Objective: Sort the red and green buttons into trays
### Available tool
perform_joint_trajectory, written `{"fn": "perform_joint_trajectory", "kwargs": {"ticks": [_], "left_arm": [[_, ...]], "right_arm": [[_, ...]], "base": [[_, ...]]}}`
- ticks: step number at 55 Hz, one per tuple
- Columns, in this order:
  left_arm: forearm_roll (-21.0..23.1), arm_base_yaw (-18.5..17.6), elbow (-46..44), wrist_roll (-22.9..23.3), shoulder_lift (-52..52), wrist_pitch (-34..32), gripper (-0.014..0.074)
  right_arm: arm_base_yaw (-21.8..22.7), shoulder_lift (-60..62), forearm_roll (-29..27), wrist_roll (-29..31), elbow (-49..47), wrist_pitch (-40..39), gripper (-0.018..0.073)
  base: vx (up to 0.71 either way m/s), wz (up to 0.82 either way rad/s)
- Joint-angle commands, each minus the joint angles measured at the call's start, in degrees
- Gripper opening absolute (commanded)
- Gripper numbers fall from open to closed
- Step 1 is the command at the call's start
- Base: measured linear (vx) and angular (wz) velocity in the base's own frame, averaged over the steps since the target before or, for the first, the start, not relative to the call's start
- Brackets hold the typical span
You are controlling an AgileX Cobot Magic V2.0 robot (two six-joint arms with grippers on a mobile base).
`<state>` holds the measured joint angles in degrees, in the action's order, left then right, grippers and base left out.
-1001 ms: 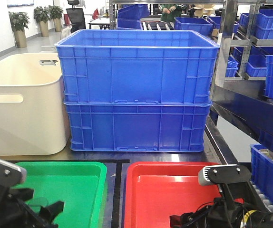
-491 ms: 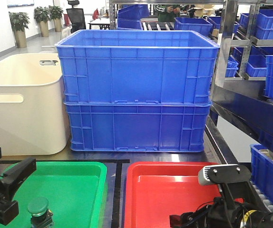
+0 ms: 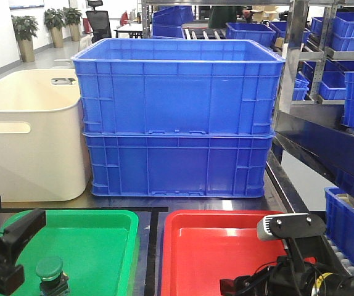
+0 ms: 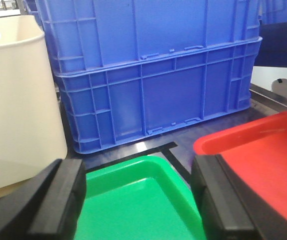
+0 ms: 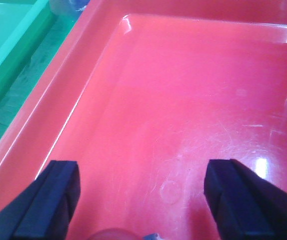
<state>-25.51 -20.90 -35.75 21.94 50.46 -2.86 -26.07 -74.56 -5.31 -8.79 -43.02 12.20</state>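
Sitting in the green tray [image 3: 97, 246], a green-capped button [image 3: 49, 269] on dark body; both hands spread wide, empty.

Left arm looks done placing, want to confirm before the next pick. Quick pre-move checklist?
1. Green button stands inside the green tray: ok.
2. Left gripper open, nothing between its fingers: ok.
3. Left gripper apart from the button: ok, it sits to the button's left in the front view.
4. Right gripper open over the red tray: ok.
5. A reddish round thing at the right wrist view's bottom edge: cannot tell what it is.
6. Where the next button is: cannot tell.
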Motion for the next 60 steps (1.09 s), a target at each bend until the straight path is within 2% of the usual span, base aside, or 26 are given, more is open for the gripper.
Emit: {"fn": "perform_joint_trajectory", "kwargs": {"ticks": [1,8,14,19,29,32,40,43,48,60], "left_arm": [[1.86,-0.25,0.36,-1.93,-3.51,-3.04,0.0519],[10.23,2.13,5.87,-7.32,-11.22,-1.58,0.0431],[16.66,5.66,12.35,-12.46,-20.73,-1.14,0.031],[18.93,9.11,17.93,-14.79,-29.04,-1.19,0.0199],[19.06,15.93,27.34,-15.05,-44.45,-1.15,-0.0009],[19.55,17.32,29.45,-15.51,-47.36,-0.87,-0.0008],[25.98,19.61,35.98,-16.08,-52.21,-1.21,-0.0007],[27.86,20.25,36.18,-16.08,-51.79,1.5,-0.0007],[28.6,20.37,36.18,-16.08,-51.98,3.94,-0.0006],[28.49,20.37,36.18,-16.08,-51.93,5.06,-0.0006]], "right_arm": [[0.3,1.45,0.11,0.02,-1.95,-3.9,0.0578],[0.3,1.45,0.11,0.02,-1.95,-3.96,0.0578],[0.3,1.45,0.11,0.02,-1.95,-3.96,0.0578],[0.3,1.45,0.11,0.02,-1.95,-3.96,0.0578],[0.3,1.45,0.11,0.02,-1.95,-3.96,0.0578],[0.3,1.45,0.11,0.02,-1.95,-3.96,0.0578],[0.3,1.45,0.11,0.02,-1.95,-3.96,0.0578],[0.3,1.45,0.11,0.02,-1.95,-3.91,0.0578],[0.3,1.45,0.11,0.02,-1.95,-3.98,0.0578],[0.3,1.45,0.11,0.02,-1.95,-3.98,0.0578]], "base": [[0.0,0.0],[0.0,0.0],[0.0,0.0],[0.0,0.0],[0.0,0.0],[0.0,0.0],[0.0,0.0],[0.0,0.0],[0.0,0.0],[0.0,0.0]]}}
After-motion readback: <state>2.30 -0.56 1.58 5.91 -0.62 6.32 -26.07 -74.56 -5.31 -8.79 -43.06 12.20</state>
